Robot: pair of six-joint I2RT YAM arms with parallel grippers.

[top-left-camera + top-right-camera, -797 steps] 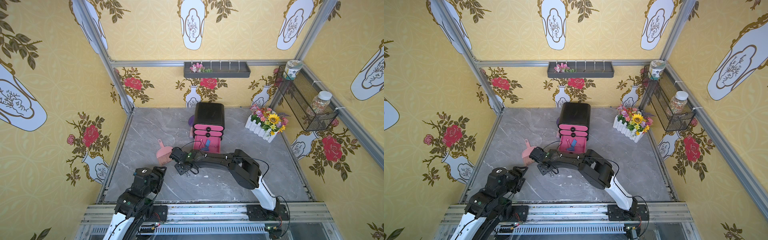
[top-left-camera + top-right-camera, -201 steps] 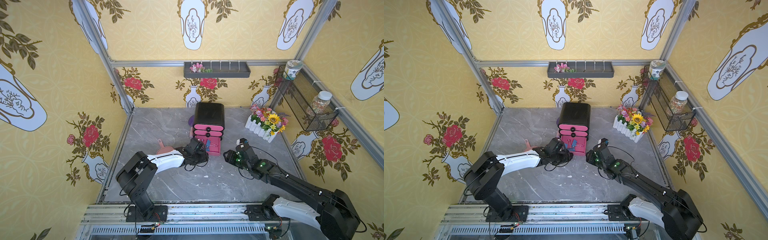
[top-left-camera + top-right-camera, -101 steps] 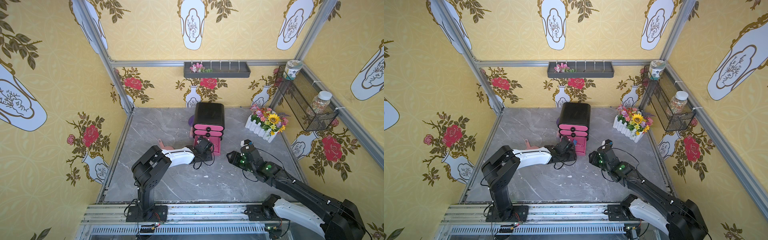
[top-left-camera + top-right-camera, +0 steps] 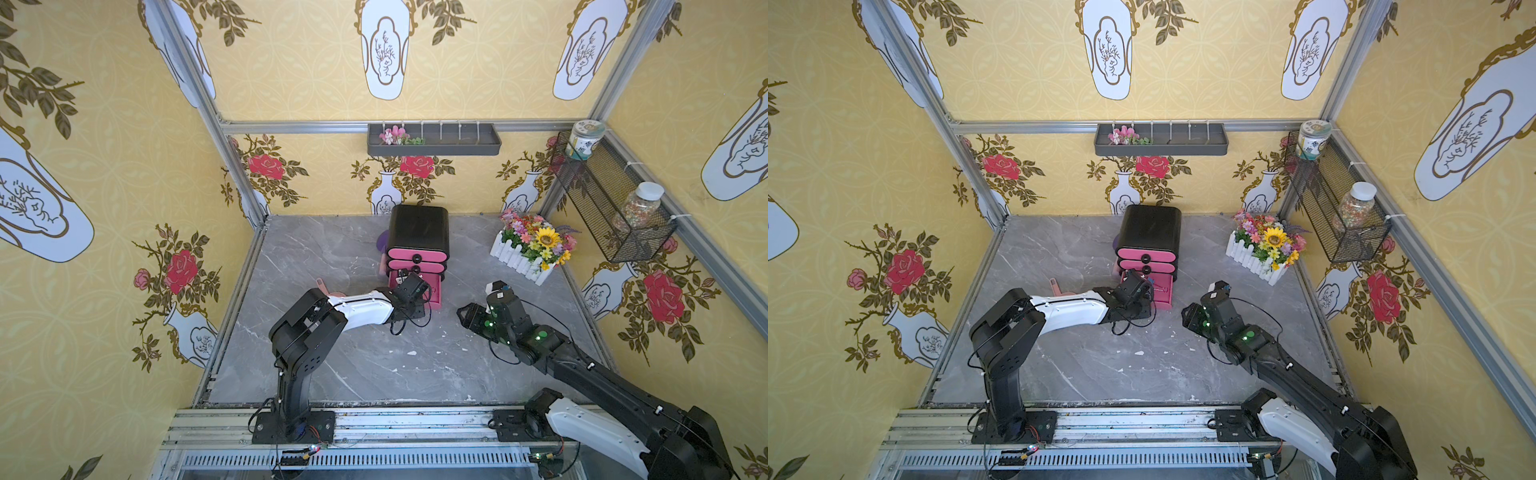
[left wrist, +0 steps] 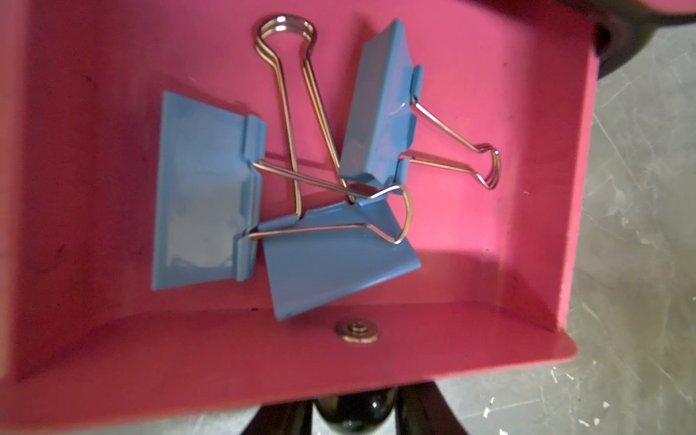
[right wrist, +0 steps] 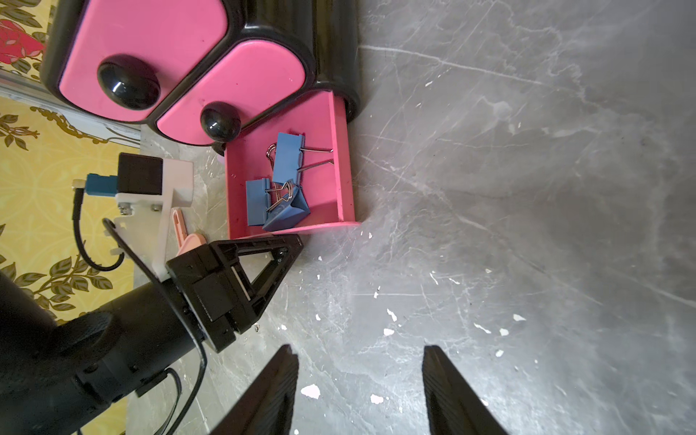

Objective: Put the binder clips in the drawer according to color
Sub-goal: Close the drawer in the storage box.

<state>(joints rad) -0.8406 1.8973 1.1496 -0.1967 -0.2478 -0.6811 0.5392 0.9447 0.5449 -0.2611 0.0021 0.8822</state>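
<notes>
The drawer cabinet (image 4: pixel 419 226) (image 4: pixel 1153 226) is black with pink fronts, and its bottom drawer (image 5: pixel 527 188) (image 6: pixel 344 169) stands pulled out. Three blue binder clips (image 5: pixel 199 196) (image 5: pixel 331 260) (image 5: pixel 380 109) lie tangled inside it, and the right wrist view also shows these clips (image 6: pixel 282 180). My left gripper (image 5: pixel 354 414) (image 4: pixel 415 301) (image 4: pixel 1144 301) is at the drawer front, shut on its round black knob (image 5: pixel 352 412). To the right of the drawer, low over the bare table, my right gripper (image 6: pixel 359 352) (image 4: pixel 463 311) (image 4: pixel 1187 313) is open and holds nothing.
A pink dustpan (image 4: pixel 328 291) (image 6: pixel 188 241) lies behind the left arm. A white flower box (image 4: pixel 530 249) stands at the back right. A wire basket with jars (image 4: pixel 611 208) and a grey shelf (image 4: pixel 434 139) hang on the walls. White flecks dot the marble table (image 4: pixel 374 365).
The left arm has reached in to the front of the bottom drawer and its jaws have closed on the knob. The right arm has drawn back far to the right and risen.
</notes>
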